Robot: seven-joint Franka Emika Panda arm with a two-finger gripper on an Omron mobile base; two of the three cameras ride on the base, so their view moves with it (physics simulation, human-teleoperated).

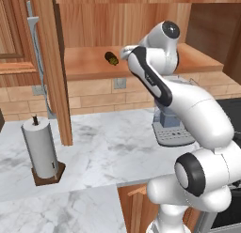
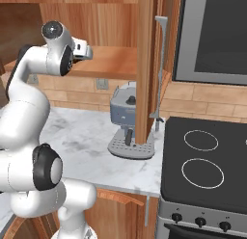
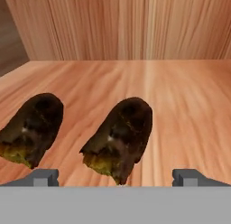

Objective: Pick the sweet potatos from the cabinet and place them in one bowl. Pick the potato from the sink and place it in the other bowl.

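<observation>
- Sweet potatos lie on the plank shelf (image 3: 180,92) of the cabinet (image 1: 141,20): in the hand view one (image 3: 118,137) sits dead ahead of the gripper (image 3: 115,175), the other (image 3: 32,128) off at about nine o'clock, the two apart and not touching.
- Fingers (image 3: 45,177) stand wide, holding nothing, their tips bracketing the nearer tuber so a forward push would likely bring it between them.
- From the left base view, one tuber (image 1: 111,58) shows at nine o'clock of the arm's (image 1: 155,81) raised wrist, which reaches in at shelf height to come at it level.
- Judged from this, the first pick is lined up but not yet made.
- A paper towel roll (image 1: 41,152) and a coffee machine (image 2: 126,122) stand on the marble counter (image 1: 103,147) below, well clear of the reach.
</observation>
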